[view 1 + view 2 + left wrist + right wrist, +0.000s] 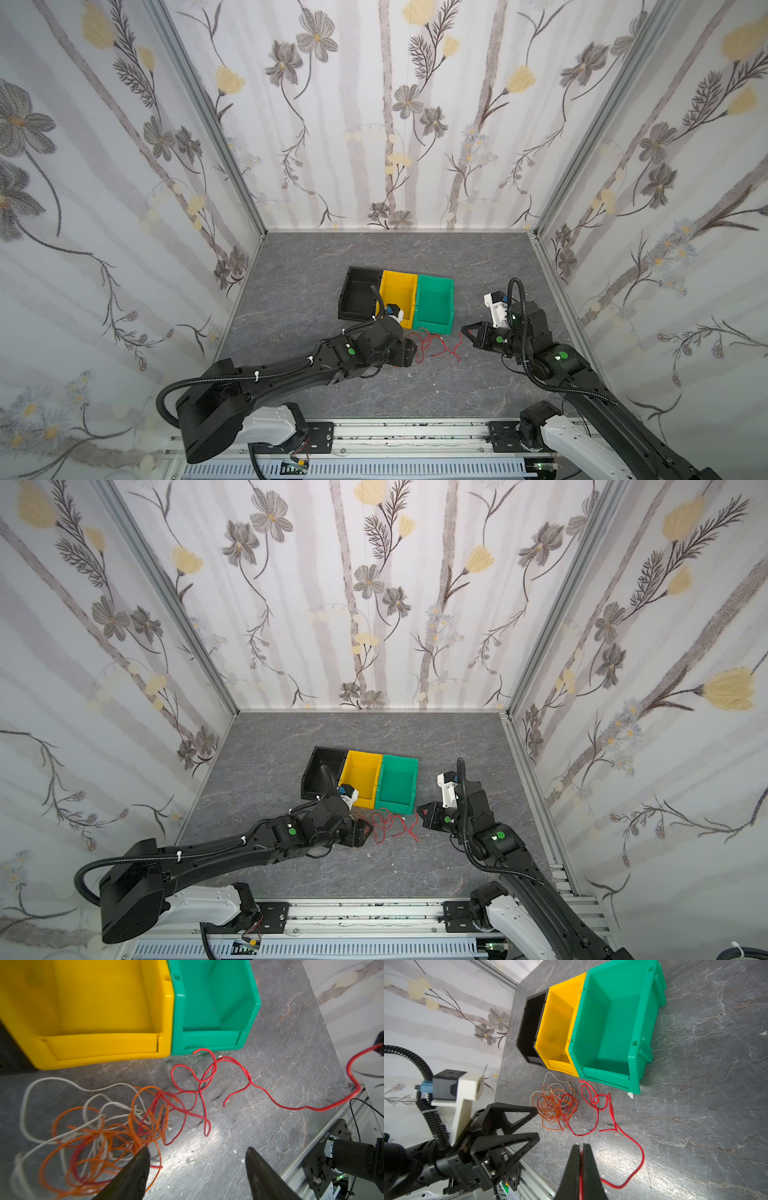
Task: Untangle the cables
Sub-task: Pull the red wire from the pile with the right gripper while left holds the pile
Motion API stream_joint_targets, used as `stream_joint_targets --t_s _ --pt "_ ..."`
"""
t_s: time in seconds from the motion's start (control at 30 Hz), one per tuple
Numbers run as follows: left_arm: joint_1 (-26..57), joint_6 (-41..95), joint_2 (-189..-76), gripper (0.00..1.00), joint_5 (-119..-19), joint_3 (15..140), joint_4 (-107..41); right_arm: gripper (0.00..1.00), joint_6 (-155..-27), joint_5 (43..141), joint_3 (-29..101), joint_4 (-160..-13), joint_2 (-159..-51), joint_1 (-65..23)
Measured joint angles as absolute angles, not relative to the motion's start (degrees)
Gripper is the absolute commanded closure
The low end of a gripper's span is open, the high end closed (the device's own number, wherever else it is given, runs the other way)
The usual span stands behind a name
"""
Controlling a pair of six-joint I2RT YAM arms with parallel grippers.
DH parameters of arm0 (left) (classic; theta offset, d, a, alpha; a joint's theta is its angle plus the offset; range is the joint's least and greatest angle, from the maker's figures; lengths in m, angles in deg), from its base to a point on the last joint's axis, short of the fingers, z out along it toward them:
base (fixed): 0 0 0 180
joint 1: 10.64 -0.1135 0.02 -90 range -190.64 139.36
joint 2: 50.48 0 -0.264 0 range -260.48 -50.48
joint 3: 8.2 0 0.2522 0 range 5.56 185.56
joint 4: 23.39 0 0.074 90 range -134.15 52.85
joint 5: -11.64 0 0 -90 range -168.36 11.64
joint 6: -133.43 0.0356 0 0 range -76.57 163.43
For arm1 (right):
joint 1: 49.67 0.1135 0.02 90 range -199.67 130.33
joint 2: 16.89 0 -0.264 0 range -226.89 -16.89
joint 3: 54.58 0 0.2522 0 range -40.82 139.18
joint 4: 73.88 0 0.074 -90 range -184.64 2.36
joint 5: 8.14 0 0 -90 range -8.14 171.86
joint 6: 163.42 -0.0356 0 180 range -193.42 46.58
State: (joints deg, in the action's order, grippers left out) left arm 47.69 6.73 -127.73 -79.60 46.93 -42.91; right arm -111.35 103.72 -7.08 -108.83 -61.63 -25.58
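Standing near cables (554, 1105) | green bin (593, 1028) | yellow bin (556, 1022) | black bin (529, 1022)

left hand (197, 1149) wide (right hand (580, 1146) tight)

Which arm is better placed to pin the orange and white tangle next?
Left, probably. The left hand is open right beside the orange and white tangle, while the right hand is shut on the red cable and sits farther from that tangle.
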Motion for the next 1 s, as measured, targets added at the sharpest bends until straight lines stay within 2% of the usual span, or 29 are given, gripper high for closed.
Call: stream_joint_targets --t_s 0.13,0.3,0.33,0.47,0.73,0.8,1.0 --pt "48.10 5.22 -135.20 0.27 -80.86 48.74 -40.42 1.00 -111.38 103.51 -7.19 -108.35 -61.87 -25.27" --pt "48.56 3.75 -141.43 0.37 -84.73 51.08 -38.63 1.00 -111.38 103.31 -7.21 -108.22 -61.47 -25.05" --pt "48.58 3.29 -142.07 0.41 -85.39 51.08 -38.41 1.00 -111.33 102.67 -7.21 -108.28 -61.12 -25.05" --pt "48.63 1.79 -143.18 0.70 -87.66 49.77 -37.29 1.00 -110.83 101.14 -7.21 -109.05 -59.53 -25.05" --pt "48.39 1.28 -140.34 0.97 -91.53 48.35 -38.97 1.00 -109.01 94.19 -5.75 -113.95 -58.70 -25.29" --pt "48.04 1.52 -138.13 1.00 -91.92 47.12 -39.43 1.00 -108.05 90.78 -4.92 -116.11 -59.02 -25.49" --pt "45.68 1.50 -130.11 1.00 -93.34 41.90 -41.88 1.00 -105.52 81.32 -2.56 -121.77 -60.07 -28.09"
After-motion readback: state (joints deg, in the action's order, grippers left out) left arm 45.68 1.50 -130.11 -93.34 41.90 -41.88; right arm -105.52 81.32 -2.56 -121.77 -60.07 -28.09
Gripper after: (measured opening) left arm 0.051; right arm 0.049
